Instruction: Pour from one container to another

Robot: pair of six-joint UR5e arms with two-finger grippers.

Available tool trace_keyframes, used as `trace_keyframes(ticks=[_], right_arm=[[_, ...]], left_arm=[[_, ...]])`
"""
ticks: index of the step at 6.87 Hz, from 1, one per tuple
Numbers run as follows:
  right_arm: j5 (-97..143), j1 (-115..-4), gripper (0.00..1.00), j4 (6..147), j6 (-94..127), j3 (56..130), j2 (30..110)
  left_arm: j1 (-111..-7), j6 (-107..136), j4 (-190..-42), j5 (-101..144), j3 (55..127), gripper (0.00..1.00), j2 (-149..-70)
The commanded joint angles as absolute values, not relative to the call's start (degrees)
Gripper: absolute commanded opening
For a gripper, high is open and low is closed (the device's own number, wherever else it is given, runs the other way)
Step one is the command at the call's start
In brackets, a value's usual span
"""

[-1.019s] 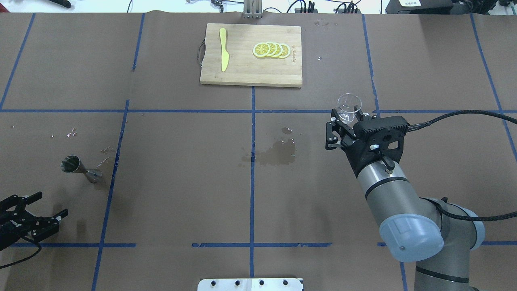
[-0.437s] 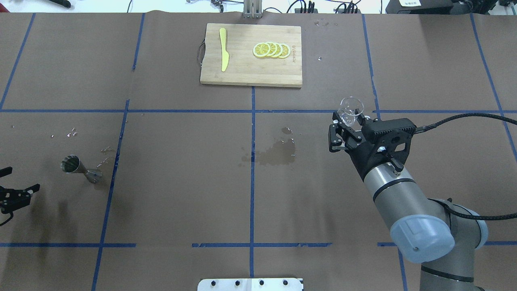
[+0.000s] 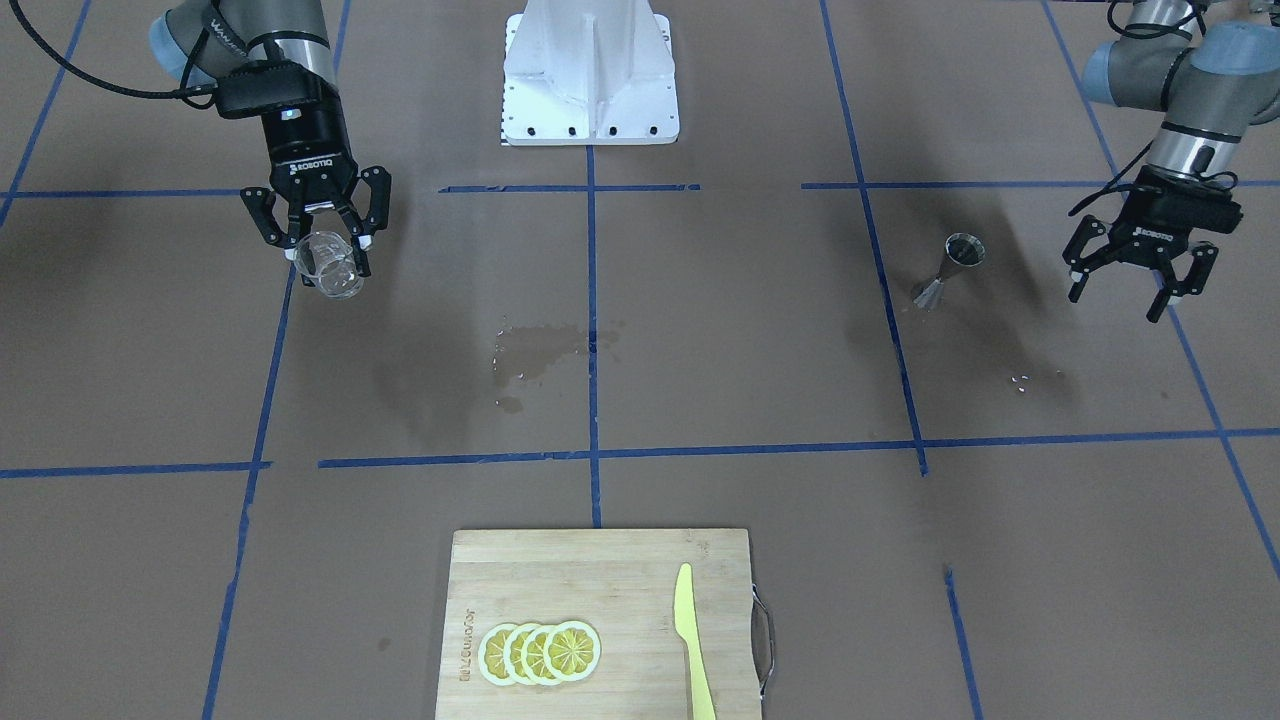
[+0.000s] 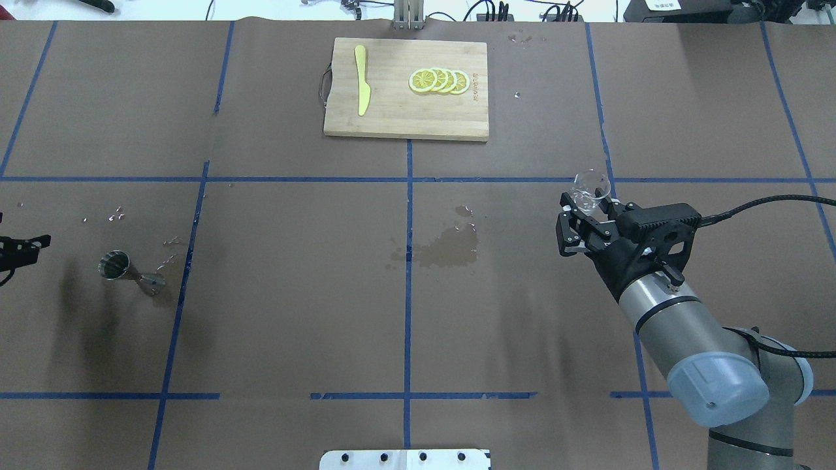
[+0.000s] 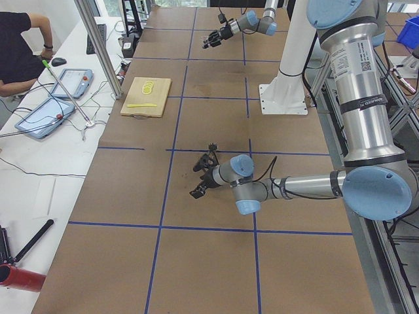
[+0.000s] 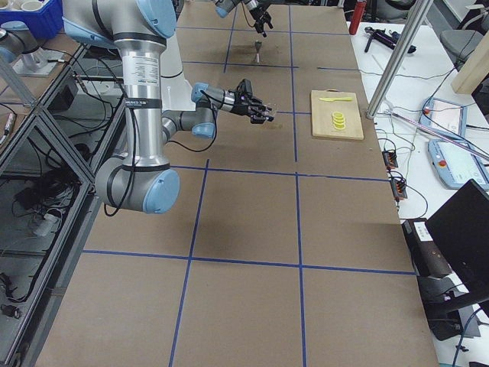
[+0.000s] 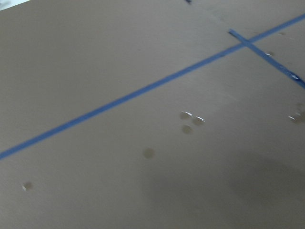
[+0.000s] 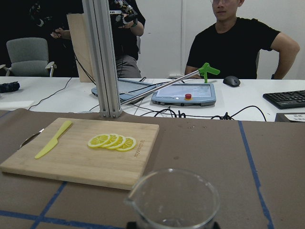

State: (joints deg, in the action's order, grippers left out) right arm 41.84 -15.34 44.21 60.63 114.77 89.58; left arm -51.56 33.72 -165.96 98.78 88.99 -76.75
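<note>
While the right gripper point(image 3: 327, 248) has its jaws clamped on the glass cup point(image 3: 333, 268), the jigger point(image 3: 950, 265) stands upright far off at the cup's nine o'clock seen from overhead, just beside the left gripper point(image 3: 1125, 295) with its jaws spread wide and empty, so the left arm is far nearer.

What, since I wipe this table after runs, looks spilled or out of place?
A wet patch darkens the table paper near its middle, and droplets lie scattered beside the jigger: liquid that belongs in a container.
</note>
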Motion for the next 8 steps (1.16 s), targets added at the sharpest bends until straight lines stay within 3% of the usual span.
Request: trace_keyframes(ticks=[1,3,5,8], right_arm=[[41.31,-15.29,0.0,34.8,60.73,107.73,91.84],[39.3,-15.29,0.0,24.54,60.73,96.91,92.63],[38.58,-15.29,0.0,15.26,60.64,91.0,95.43],[36.75,-13.2,0.01,10.72,60.64,87.37,95.1]], left_arm=[[-63.32,32.52,-153.44,114.52,88.51,1.0,-82.07],[-70.37,32.34,-138.68,127.73,89.81,1.0,-84.72],[-75.05,31.73,-133.78,137.85,90.17,1.0,-85.17],[-75.76,32.08,-134.12,137.99,92.99,1.0,-83.94]])
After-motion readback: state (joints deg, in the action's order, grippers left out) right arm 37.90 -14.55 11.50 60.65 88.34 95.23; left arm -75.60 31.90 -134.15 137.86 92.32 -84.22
